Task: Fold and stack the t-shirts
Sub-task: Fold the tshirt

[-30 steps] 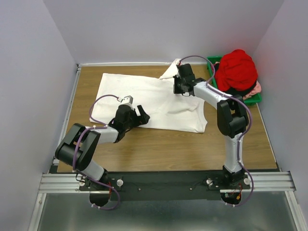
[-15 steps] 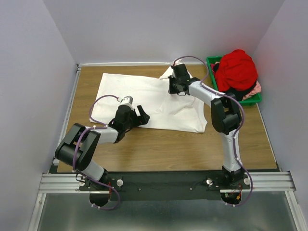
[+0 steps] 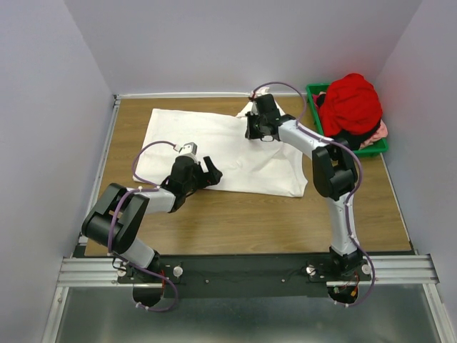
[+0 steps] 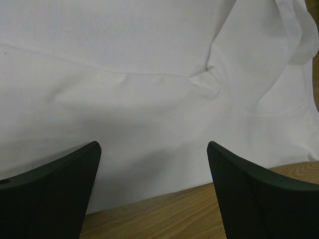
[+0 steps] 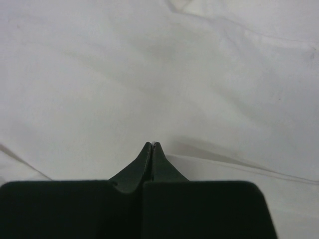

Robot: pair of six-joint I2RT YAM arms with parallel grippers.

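A white t-shirt [image 3: 214,143] lies spread flat on the wooden table, plain side up, with a sleeve folded over at its far right corner. My right gripper [image 3: 251,133] rests on that far part, shut, with a thin sliver of white cloth pinched at its tips [image 5: 152,144]. The left gripper [image 3: 211,171] hovers wide open at the shirt's near hem [image 4: 149,89], nothing between its fingers [image 4: 154,164]. A red t-shirt [image 3: 350,103] is heaped on top of pink and dark ones [image 3: 382,132] at the back right.
The green plastic bin [image 3: 375,148] holding the heap sits in the back right corner, close to the right arm's elbow. Bare wood [image 3: 250,214] shows between the shirt's near hem and the arm bases. Grey walls close in the table on three sides.
The right gripper has slid left across the far part of the white t-shirt, staying shut. The left arm and its open gripper have not moved.
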